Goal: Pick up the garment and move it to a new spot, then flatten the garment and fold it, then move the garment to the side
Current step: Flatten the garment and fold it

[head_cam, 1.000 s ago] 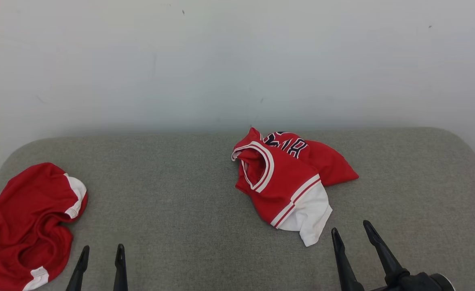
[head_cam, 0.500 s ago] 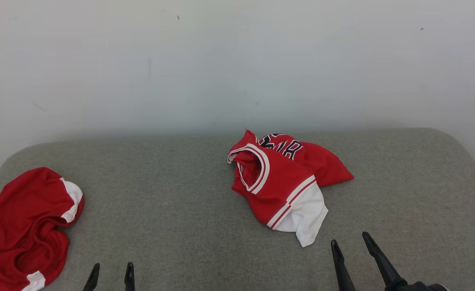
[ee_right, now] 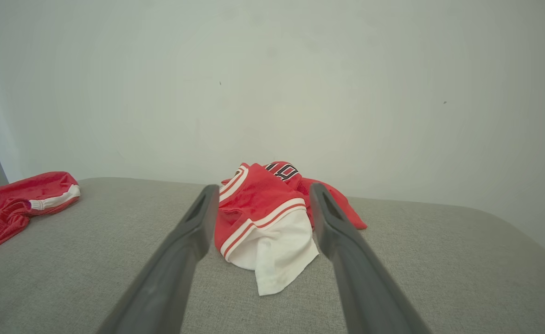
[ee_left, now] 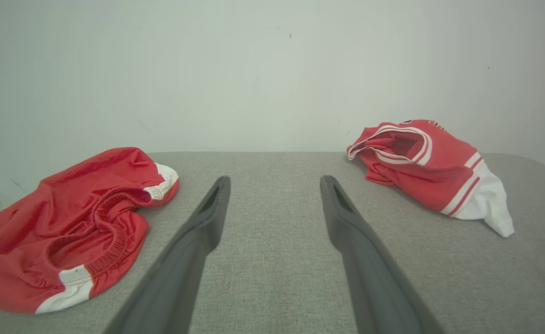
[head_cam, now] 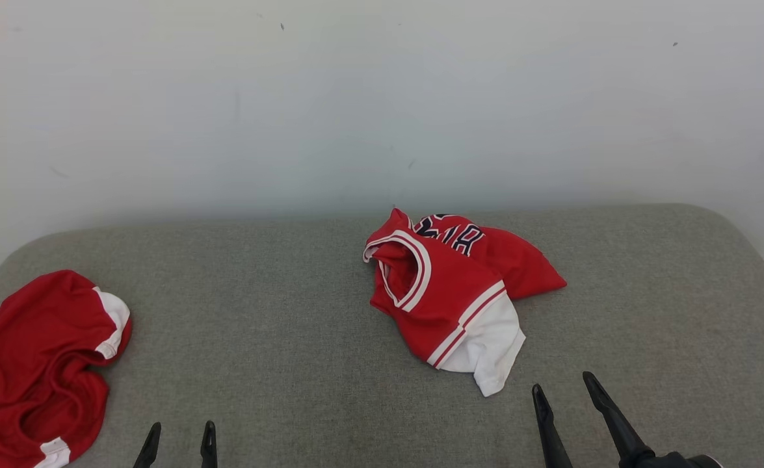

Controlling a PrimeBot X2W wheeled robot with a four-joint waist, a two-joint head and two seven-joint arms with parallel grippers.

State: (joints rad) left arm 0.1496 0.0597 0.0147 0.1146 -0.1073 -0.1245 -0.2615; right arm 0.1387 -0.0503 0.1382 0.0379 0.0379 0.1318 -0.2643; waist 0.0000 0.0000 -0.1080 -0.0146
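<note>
The garment (head_cam: 447, 292) is a red jersey with white trim, a white hem and dark lettering. It lies crumpled at the middle of the grey padded surface (head_cam: 290, 312), toward the back. My right gripper (head_cam: 564, 383) hovers open just short of its white hem, touching nothing. In the right wrist view the garment (ee_right: 272, 241) sits between and beyond my right gripper (ee_right: 264, 187). My left gripper (head_cam: 182, 426) is open at the near edge, well to the left of the garment (ee_left: 420, 162). Bare fabric lies under my left gripper (ee_left: 276, 178).
A second red piece with white trim and an elastic waist (head_cam: 37, 364) lies bunched at the surface's left end (ee_left: 77, 213), left of my left gripper. A white wall (head_cam: 382, 97) rises right behind the surface. The surface's corners are rounded, and its right part is bare.
Both grippers have drawn back toward the view's bottom edge, the left one more and slightly rightward. The whole picture has shifted a little. Neither garment has moved on the surface.
</note>
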